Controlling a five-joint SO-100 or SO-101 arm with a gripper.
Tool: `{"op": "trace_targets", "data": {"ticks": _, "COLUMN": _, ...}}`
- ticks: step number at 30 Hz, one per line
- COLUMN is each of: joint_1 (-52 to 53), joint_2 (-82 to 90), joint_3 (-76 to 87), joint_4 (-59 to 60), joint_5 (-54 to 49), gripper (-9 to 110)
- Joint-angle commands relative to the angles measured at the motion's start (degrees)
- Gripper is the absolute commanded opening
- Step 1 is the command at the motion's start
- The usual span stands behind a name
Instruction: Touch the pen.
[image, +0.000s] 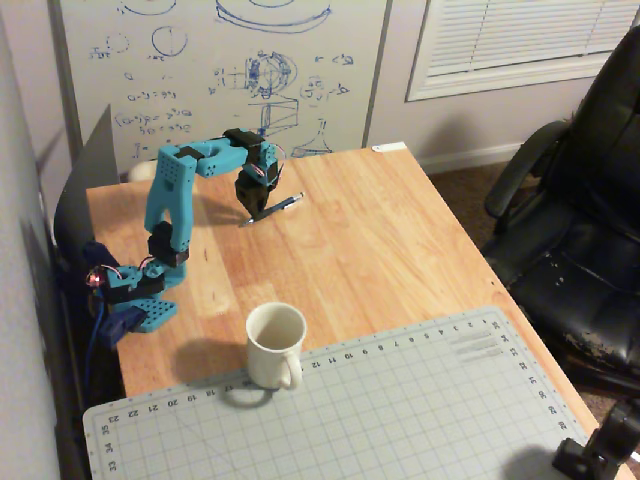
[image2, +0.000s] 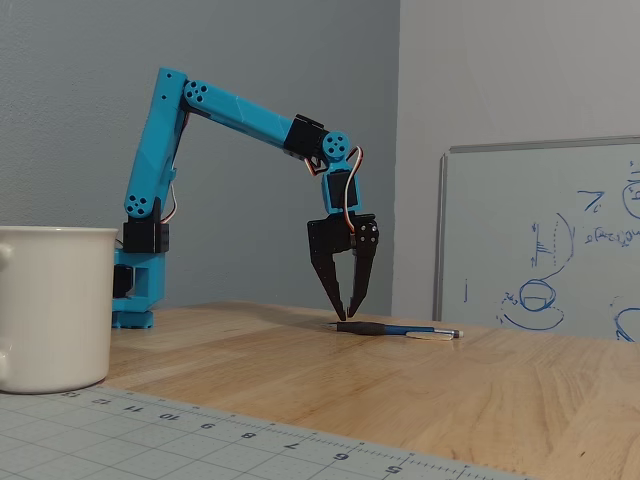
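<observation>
The pen (image: 277, 208) is thin and dark blue with a lighter end. It lies flat on the wooden table (image: 400, 230), and in the fixed view (image2: 400, 329) it runs left to right. My gripper (image: 254, 208) points straight down over the pen's dark left end; the fixed view (image2: 348, 314) shows it too. The jaws are slightly apart in a narrow V and hold nothing. The fingertips (image2: 340, 308) are right at the pen's end; I cannot tell whether they touch it.
A white mug (image: 275, 345) stands near the front of the table, at the edge of a grey cutting mat (image: 400, 410). The arm's blue base (image: 140, 300) is at the left edge. A whiteboard (image: 220, 70) stands behind the table and a black chair (image: 580, 230) beside it.
</observation>
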Motion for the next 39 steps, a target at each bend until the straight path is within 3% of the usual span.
{"op": "trace_targets", "data": {"ticks": 1, "joint_1": 0.00, "joint_2": 0.44, "joint_3": -4.13, "joint_4": -0.35, "joint_5": 0.53, "gripper": 1}}
{"op": "trace_targets", "data": {"ticks": 39, "joint_1": 0.18, "joint_2": -1.85, "joint_3": -5.19, "joint_4": -0.53, "joint_5": -0.26, "gripper": 1}}
